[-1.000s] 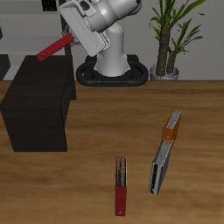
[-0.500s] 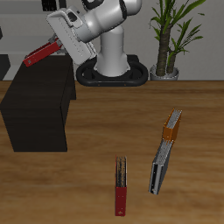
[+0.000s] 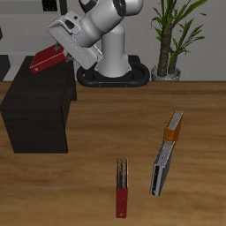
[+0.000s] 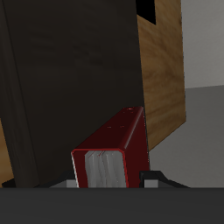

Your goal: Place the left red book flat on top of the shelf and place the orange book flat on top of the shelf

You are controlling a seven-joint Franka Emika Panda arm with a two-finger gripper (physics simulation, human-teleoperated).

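My gripper [image 3: 56, 53] is shut on the left red book [image 3: 46, 62] and holds it tilted just above the back part of the black shelf's top [image 3: 40, 88]. In the wrist view the red book [image 4: 112, 149] sticks out from between my fingers [image 4: 156, 180] with its pale page edge toward the camera, and the shelf [image 4: 70, 70] lies below it. The orange book [image 3: 174, 130] stands on its edge on the table, away from the shelf, touching the grey book [image 3: 161, 169].
Another red book [image 3: 121, 187] stands on edge near the table's front edge. A potted plant [image 3: 169, 35] stands beside the robot's base [image 3: 113, 72] at the back. Wooden table [image 4: 163, 70] shows past the shelf.
The arm has lowered over the shelf's back part. The red book has come down closer to the shelf top and turned flatter. The books on the table have not moved.
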